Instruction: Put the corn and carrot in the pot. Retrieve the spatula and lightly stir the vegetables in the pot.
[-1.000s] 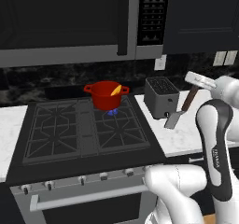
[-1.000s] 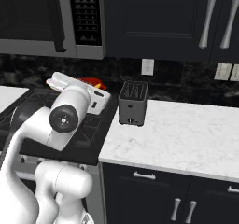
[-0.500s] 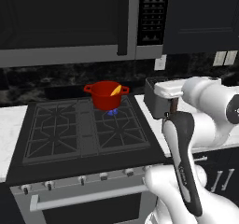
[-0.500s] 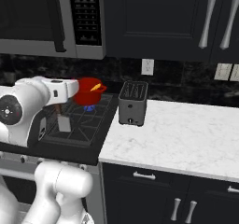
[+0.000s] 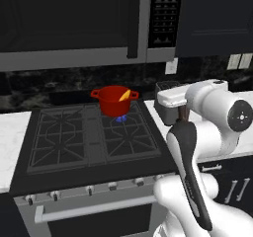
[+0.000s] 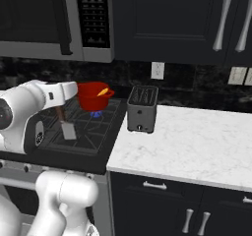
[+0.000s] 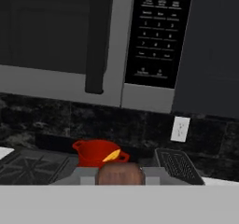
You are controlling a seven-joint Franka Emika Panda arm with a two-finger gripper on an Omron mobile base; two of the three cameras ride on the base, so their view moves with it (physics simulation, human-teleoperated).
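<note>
Pot (image 5: pixel 113 100): red, on stove's (image 5: pixel 89 137) rear right burner, yellow-orange vegetables (image 5: pixel 124 95) inside. Spatula (image 6: pixel 64 124): hanging blade-down over stove, clamped in gripper (image 6: pixel 59 108). Toaster (image 6: pixel 141 108): right of stove.

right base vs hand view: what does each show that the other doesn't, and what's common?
Right base view alone: the spatula hanging from the claw with its flat grey blade over the stove grates, the marble counter, and the cabinet doors with silver handles.

Hand view alone: the spatula's rounded brown handle end seen end-on.

Both: the red pot with a yellow-orange piece at its rim, the toaster, and the microwave's keypad.
</note>
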